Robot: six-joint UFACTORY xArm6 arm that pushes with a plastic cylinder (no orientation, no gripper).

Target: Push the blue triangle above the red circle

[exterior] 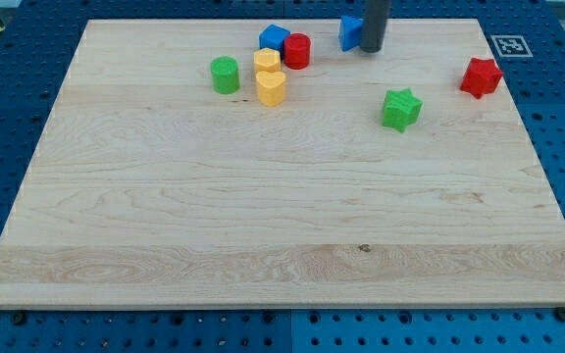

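Observation:
The blue triangle (350, 31) lies near the view's top edge of the wooden board, right of centre. My tip (372, 49) stands right against the triangle's right side. The red circle (297, 50) sits to the left of the triangle and slightly lower, a short gap away. A blue cube-like block (275, 39) touches the red circle on its left.
A yellow hexagon (267, 61) and a yellow heart (272, 87) sit just below the blue cube. A green circle (225, 75) is to their left. A green star (401, 108) and a red star (481, 76) lie at the right. The board's top edge (282, 21) is close.

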